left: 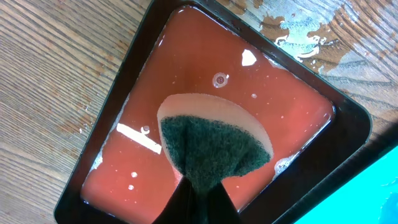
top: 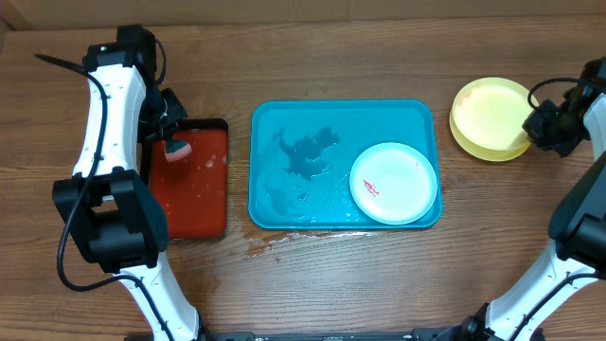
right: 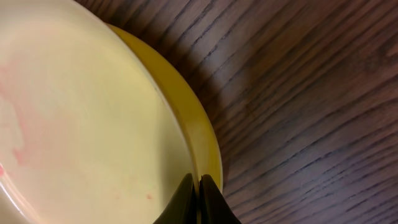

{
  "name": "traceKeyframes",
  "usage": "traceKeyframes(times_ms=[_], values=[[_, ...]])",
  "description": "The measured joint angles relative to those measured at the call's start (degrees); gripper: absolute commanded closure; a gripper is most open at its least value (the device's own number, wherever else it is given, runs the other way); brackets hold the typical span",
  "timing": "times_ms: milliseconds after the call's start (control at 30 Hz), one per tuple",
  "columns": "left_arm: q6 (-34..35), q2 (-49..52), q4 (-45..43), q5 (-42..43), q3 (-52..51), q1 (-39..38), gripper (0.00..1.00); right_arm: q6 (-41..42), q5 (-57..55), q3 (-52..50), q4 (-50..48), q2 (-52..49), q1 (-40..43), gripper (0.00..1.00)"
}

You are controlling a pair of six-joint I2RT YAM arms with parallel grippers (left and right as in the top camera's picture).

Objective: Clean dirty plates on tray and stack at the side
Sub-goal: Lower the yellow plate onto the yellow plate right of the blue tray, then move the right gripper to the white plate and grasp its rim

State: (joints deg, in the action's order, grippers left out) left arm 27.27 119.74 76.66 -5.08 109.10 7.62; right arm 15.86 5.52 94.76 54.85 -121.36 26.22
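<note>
On the turquoise tray (top: 284, 204), at its right end, lies a pale plate (top: 393, 183) with a small red smear. To the right of the tray, two yellow-green plates (top: 488, 116) sit stacked on the table. My right gripper (top: 542, 123) is at their right edge. In the right wrist view that gripper (right: 199, 182) is shut on the rim of the upper yellow plate (right: 81, 118), which shows faint pink smears. My left gripper (top: 173, 140) hangs over the red tray. There it (left: 200, 188) is shut on a sponge (left: 214, 140), green scouring side up.
The black-rimmed red tray (top: 194, 194) stands left of the turquoise tray and holds reddish liquid (left: 205, 62). Dark wet patches lie in the turquoise tray's left half (top: 308, 156). Water is spilled on the table (top: 270, 244) by its front left corner.
</note>
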Motion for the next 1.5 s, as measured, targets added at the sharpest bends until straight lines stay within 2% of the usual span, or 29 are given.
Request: traceKeyframes(times_ms=[33, 67, 100, 133, 200, 300, 367, 500, 667, 833, 967, 1133, 1300, 1433, 1467, 1500], values=[[0.0, 0.0, 0.0, 0.0, 0.0, 0.0, 0.96, 0.3, -0.3, 0.0, 0.0, 0.0, 0.0, 0.71], [0.0, 0.0, 0.0, 0.0, 0.0, 0.0, 0.96, 0.6, -0.5, 0.0, 0.1, 0.0, 0.0, 0.51], [0.0, 0.0, 0.0, 0.0, 0.0, 0.0, 0.96, 0.8, -0.5, 0.0, 0.0, 0.0, 0.0, 0.39], [0.0, 0.0, -0.1, 0.1, 0.0, 0.0, 0.96, 0.7, -0.7, -0.1, 0.0, 0.0, 0.0, 0.39], [0.0, 0.0, -0.2, 0.2, 0.0, 0.0, 0.96, 0.6, -0.7, -0.1, 0.2, 0.0, 0.0, 0.39], [0.0, 0.0, -0.2, 0.2, 0.0, 0.0, 0.96, 0.3, 0.4, -0.1, 1.4, 0.0, 0.0, 0.50], [0.0, 0.0, -0.3, 0.2, 0.0, 0.0, 0.96, -1.7, 4.2, -0.1, 2.2, 0.0, 0.0, 0.50], [0.0, 0.0, -0.7, 0.2, 0.0, 0.0, 0.96, -11.2, 17.8, -0.1, 3.5, 0.0, -1.5, 0.49], [0.0, 0.0, -0.8, 0.7, 0.0, 0.0, 0.96, -24.5, 24.3, -0.1, 8.3, 0.0, -8.7, 0.45], [0.0, 0.0, -0.8, 1.0, 0.0, 0.0, 0.96, -34.4, 19.9, -0.1, 9.1, 0.0, -20.9, 0.43], [0.0, 0.0, -0.9, 1.1, 0.0, 0.0, 0.96, -37.4, 12.2, -0.3, 6.8, 0.0, -27.8, 0.43], [0.0, 0.0, -0.8, 1.1, 0.0, 0.0, 0.96, -38.8, 4.9, -1.6, 6.3, 0.0, -31.2, 0.44], [0.0, 0.0, -0.8, 1.1, 0.0, 0.0, 0.96, -39.6, 2.2, -5.4, 6.0, 0.0, -31.1, 0.47], [0.0, 0.0, -0.9, 1.1, 0.0, 0.0, 0.96, -39.9, 1.3, -8.1, 4.8, 0.3, -31.1, 0.57], [0.0, 0.0, -1.0, 1.1, 0.0, 0.0, 0.96, -39.8, 1.3, -8.2, 4.5, 0.3, -31.1, 0.70], [0.0, 0.0, -1.1, 1.3, 0.0, 0.0, 0.96, -39.7, 1.3, -8.3, 4.3, 0.4, -31.1, 0.77]])
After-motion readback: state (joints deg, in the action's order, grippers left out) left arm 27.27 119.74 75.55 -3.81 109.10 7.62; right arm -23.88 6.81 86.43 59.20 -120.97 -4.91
